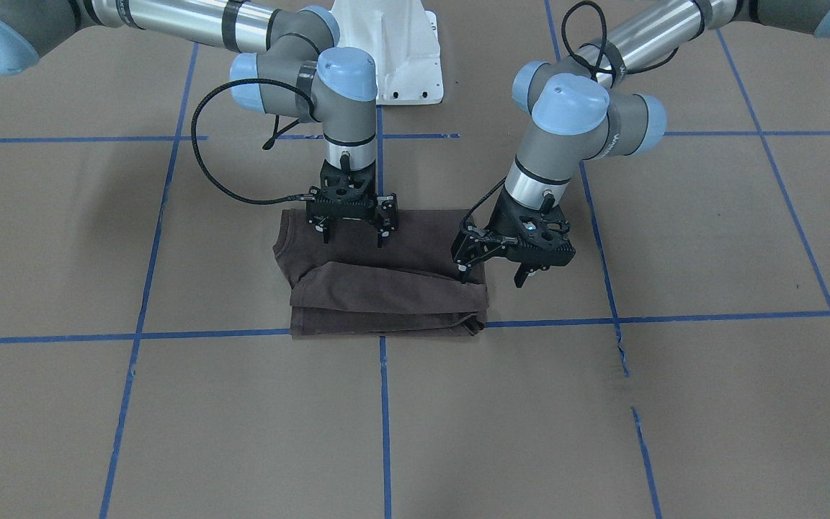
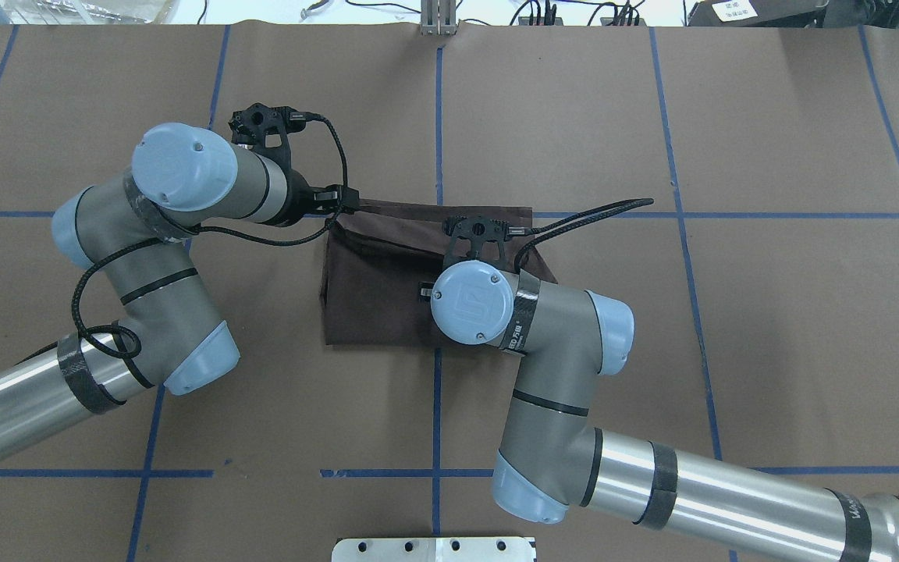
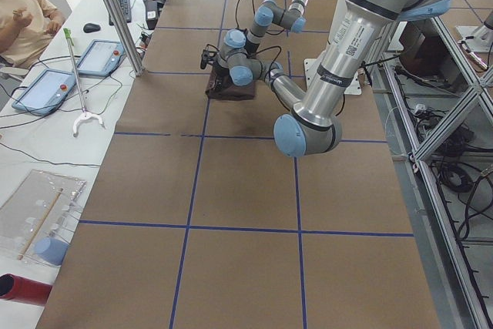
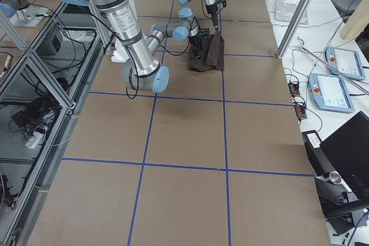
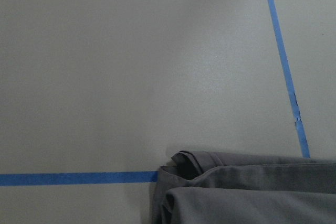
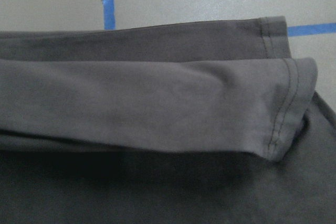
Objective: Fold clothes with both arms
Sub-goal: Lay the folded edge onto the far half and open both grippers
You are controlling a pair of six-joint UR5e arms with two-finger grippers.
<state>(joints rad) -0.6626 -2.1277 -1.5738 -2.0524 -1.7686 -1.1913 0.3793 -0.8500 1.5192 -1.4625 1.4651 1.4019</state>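
The brown T-shirt [image 1: 386,303] lay in the middle of the worktop [image 1: 674,418]. It was already folded into a small, thick block with a few layers. The top layer sat a bit crooked, and one end looked bumpy and loose. I think most of the folding was done. Maybe one more fold or a little tidying was left.

The right claw [image 1: 352,236] hung just over the side of the shirt nearest the robot. It was wide open and held nothing. The left claw [image 1: 491,277] was at the shirt's end. It was wide open too, with nothing in it. One finger was right at the cloth's edge, but I could not tell if it touched.

The worktop was flat and brown, like paper. Blue tape lines [image 1: 385,404] cut it into big squares. The robot's white base [image 1: 393,50] stood at the far edge in the front view.

Beside the worktop was a white side table with two flat screens [image 3: 45,90] and some wires. A person [image 3: 19,13] sat at its far end. On the other side stood a metal frame [image 3: 447,113] with more wires on the floor.
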